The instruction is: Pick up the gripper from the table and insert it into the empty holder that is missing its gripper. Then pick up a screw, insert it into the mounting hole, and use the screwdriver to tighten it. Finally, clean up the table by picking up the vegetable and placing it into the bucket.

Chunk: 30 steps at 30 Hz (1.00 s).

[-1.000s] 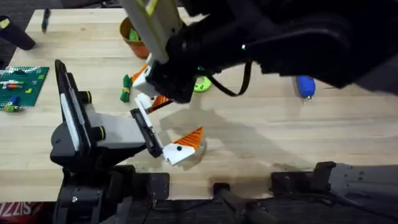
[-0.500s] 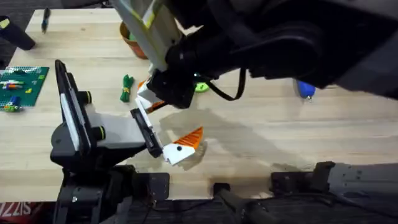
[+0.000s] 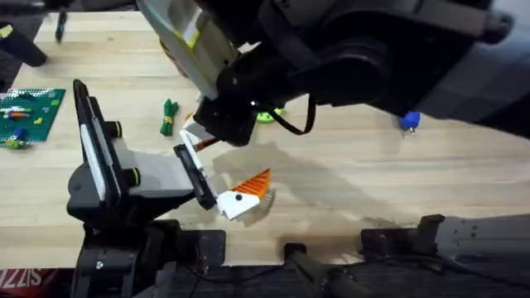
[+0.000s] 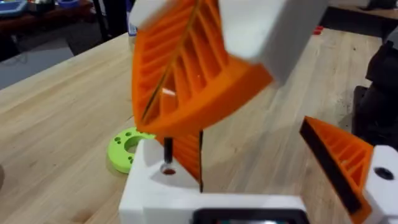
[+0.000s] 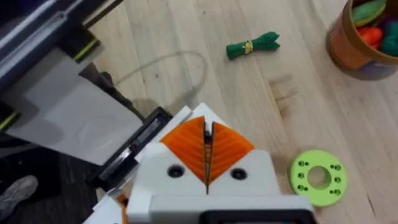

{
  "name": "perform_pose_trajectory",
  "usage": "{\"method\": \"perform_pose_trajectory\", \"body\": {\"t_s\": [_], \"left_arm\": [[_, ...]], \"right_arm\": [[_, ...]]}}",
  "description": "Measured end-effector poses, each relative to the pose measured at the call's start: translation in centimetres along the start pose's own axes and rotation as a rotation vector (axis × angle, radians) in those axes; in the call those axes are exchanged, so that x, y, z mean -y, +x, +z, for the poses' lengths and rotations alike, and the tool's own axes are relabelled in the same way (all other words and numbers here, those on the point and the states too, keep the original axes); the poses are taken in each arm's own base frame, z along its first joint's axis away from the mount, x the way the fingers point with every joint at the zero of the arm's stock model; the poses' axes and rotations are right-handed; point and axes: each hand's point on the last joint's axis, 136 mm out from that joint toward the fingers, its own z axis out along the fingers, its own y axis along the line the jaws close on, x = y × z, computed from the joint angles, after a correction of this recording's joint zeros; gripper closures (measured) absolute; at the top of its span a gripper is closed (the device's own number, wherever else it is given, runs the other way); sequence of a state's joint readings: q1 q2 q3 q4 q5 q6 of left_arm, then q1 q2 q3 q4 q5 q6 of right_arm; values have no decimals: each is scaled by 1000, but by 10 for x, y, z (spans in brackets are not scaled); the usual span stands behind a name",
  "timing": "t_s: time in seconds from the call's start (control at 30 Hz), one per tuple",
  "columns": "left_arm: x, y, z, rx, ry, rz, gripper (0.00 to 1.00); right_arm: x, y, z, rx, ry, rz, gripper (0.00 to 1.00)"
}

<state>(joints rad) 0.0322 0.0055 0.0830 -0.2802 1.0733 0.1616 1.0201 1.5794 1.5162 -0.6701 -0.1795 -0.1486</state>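
my right gripper (image 5: 207,163): pads pressed together, empty. my left gripper (image 3: 217,184): spread. vegetable (image 3: 168,117) at its 11 o'clock; screwdriver (image 3: 408,122) at 3 o'clock.

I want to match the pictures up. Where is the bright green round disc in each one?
Overhead: green disc mid-table, peeking from under the dark arm.
Left wrist: flat on the wood behind the white block.
Right wrist: on the wood beside the right gripper.
Shared landmark: the wooden table.
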Motion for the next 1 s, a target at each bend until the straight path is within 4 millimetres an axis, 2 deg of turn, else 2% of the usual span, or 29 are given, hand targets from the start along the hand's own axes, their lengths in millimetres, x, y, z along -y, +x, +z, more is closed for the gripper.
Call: {"method": "perform_pose_trajectory", "body": {"t_s": [1.0], "left_arm": [[0, 0, 0, 0, 1, -5, 14]], "right_arm": [[3, 2, 16, -18, -3, 4, 998]]}}
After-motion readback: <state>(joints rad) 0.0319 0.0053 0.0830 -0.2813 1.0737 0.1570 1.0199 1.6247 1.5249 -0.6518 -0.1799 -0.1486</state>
